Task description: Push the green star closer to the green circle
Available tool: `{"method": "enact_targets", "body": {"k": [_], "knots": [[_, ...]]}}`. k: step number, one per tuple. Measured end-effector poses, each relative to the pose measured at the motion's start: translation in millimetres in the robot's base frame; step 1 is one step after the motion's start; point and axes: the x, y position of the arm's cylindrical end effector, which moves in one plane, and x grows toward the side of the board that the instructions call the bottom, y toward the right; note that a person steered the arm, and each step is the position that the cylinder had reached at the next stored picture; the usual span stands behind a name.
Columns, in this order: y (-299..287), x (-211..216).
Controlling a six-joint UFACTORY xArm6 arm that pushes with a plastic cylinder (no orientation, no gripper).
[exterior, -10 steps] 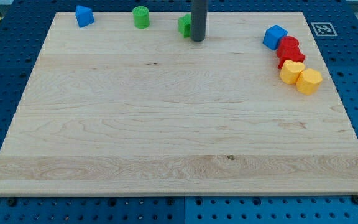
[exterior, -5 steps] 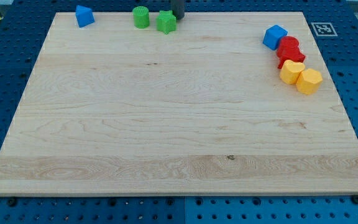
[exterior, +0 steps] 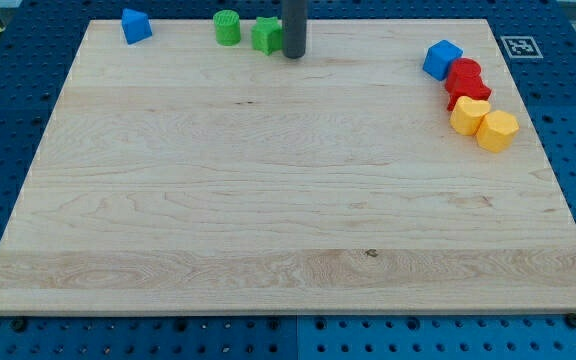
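Rod [exterior: 293, 20] hides the green star's [exterior: 264, 35] right edge.

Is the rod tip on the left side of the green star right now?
No: my tip sits against the view's right side of the green star, with the green circle on the star's far side.

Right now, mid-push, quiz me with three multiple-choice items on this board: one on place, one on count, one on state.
1. Where is my tip relative to the green star?
A. at its right side in the view
B. at its left side in the view
C. far below it, mid-board

2. How many blue blocks are on the board?
A. one
B. two
C. three

3. Do the green star and green circle touch?
A. yes, pressed together
B. no, a small gap remains
C. the star lies on top

Answers:
1 A, the rod stands against the star's right edge.
2 B, a blue block top left and a blue cube at right.
3 B, wood shows between them.
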Motion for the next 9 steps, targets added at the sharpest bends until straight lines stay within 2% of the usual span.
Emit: {"method": "enact_targets", "body": {"k": [1, 4, 5, 6, 9], "knots": [[-17, -1], [-16, -22], [19, -24], [25, -54], [-4, -57]]}}
